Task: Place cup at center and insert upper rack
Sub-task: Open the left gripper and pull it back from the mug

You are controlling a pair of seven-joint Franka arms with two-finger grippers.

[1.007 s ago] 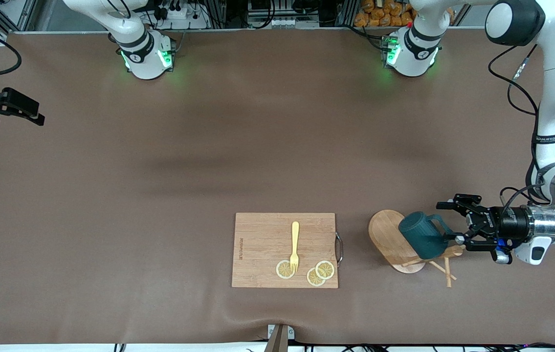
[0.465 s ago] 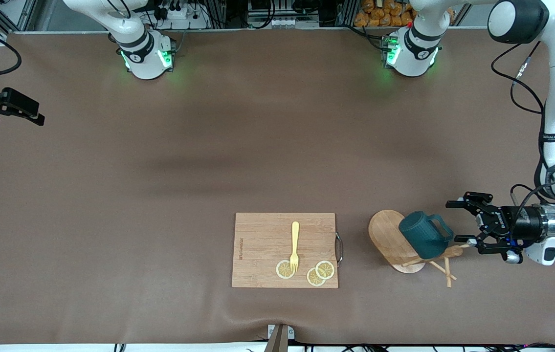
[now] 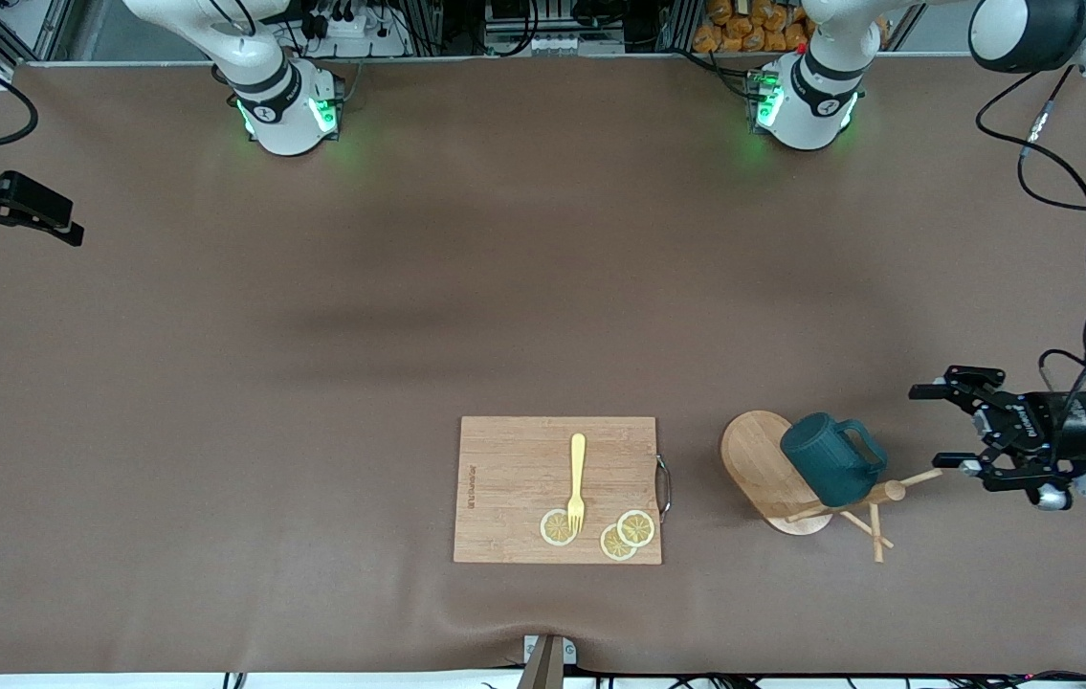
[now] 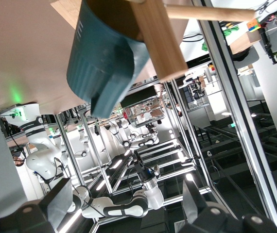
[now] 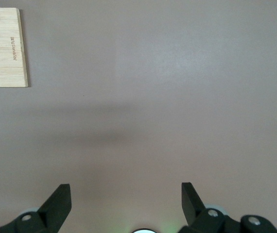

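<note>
Brown cloth covers the table (image 3: 313, 383). From the front camera, a dark green cup (image 3: 828, 459) sits with its mouth over a peg of a small wooden cup stand (image 3: 772, 469), which stands near the front edge toward my left arm's end. Beside it, nearer the middle of that edge, lies a bamboo cutting board (image 3: 514, 478) with a yellow fork (image 3: 577, 481) and three lemon slices (image 3: 626, 534) on it. My left gripper (image 3: 954, 429) hovers level with the stand's pegs, just clear of them toward the table's end, fingers apart and holding nothing. My right gripper (image 3: 59, 222) waits over the edge at the other end of the table.

From my left wrist, the cup (image 4: 104, 58) and a thick wooden peg (image 4: 158, 41) fill the upper part, my open fingers (image 4: 63, 204) well apart from both.

From my right wrist, my fingers (image 5: 60, 201) stand apart over bare cloth, with a corner of the cutting board (image 5: 2, 48) visible.

As I judge it, the cup sits on its stand rather than at the table's centre, so that part looks undone; I see nothing I could call an upper rack.
</note>
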